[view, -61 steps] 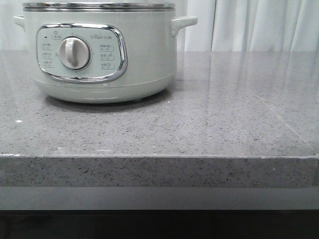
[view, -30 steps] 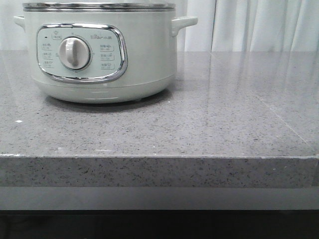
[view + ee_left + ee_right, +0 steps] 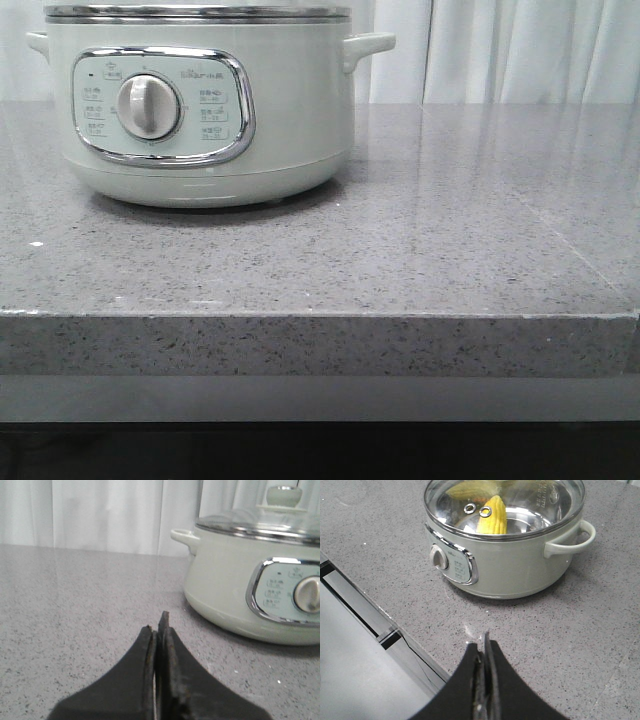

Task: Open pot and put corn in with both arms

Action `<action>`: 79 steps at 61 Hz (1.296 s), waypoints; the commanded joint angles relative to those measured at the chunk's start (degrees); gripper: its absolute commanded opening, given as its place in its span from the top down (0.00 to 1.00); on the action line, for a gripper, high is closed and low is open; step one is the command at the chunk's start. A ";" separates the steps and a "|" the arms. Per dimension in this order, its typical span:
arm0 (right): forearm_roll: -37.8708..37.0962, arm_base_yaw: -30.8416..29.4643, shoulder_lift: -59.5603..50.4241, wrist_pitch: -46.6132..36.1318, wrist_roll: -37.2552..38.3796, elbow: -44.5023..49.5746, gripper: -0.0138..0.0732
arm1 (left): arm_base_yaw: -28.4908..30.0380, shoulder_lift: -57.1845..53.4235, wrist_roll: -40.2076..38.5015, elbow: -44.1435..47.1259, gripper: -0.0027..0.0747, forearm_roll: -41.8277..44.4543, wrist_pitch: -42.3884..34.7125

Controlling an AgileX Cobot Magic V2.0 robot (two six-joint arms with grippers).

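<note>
The pale green-white pot (image 3: pixel 200 110) stands at the back left of the grey counter, control panel and silver knob (image 3: pixel 150 106) facing front. In the right wrist view the pot (image 3: pixel 510 555) has its glass lid (image 3: pixel 540 500) on, and yellow corn (image 3: pixel 492 516) lies inside under the glass. In the left wrist view the pot (image 3: pixel 260 590) also wears the lid, with its knob (image 3: pixel 283 494) on top. My left gripper (image 3: pixel 159 625) is shut and empty, low over the counter beside the pot. My right gripper (image 3: pixel 482 642) is shut and empty, above the counter's front edge.
The grey speckled counter (image 3: pixel 420 240) stretches to the right of the pot. Its front edge (image 3: pixel 320 315) drops to a lower ledge; that edge also shows in the right wrist view (image 3: pixel 385 630). White curtains (image 3: pixel 520 50) hang behind.
</note>
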 commanded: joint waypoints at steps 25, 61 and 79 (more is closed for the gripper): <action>0.54 0.08 -0.48 -3.40 -0.49 -1.42 0.92 | 0.00 -1.05 -0.26 0.20 0.99 -1.16 -5.33; 0.54 0.08 -0.48 -3.40 -0.49 -1.42 0.92 | 0.00 -1.05 -8.89 0.30 0.99 7.28 -5.79; 0.54 0.08 -0.48 -3.33 -0.49 -1.42 0.92 | 0.57 -1.24 -8.89 0.30 0.99 7.28 -5.79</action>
